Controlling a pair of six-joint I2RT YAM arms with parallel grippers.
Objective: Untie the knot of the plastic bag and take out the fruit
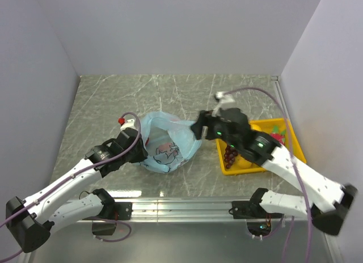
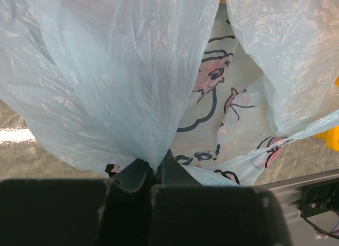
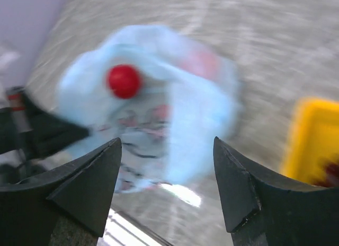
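Observation:
The light-blue plastic bag (image 1: pixel 170 139) lies mid-table with its printed side toward the front. No tied knot shows; the top looks open. My left gripper (image 1: pixel 138 151) is shut on a fold of the bag's left side (image 2: pixel 143 97), with the film pinched between the fingertips (image 2: pixel 156 169). My right gripper (image 1: pixel 199 130) hovers open and empty over the bag's right edge. The blurred right wrist view shows the bag (image 3: pixel 175 113) below the open fingers (image 3: pixel 167 145), with the red apple (image 3: pixel 123 80) in its mouth and a pinkish blur beside it. A purple grape bunch (image 1: pixel 229 155) lies in the yellow tray (image 1: pixel 295 147).
The yellow tray stands right of the bag, partly under my right arm, and its corner shows in the right wrist view (image 3: pixel 312 134). It also holds a red fruit with green leaves (image 1: pixel 278 135) and a yellow fruit (image 1: pixel 245 164). The metal rail (image 1: pixel 181 207) runs along the table front.

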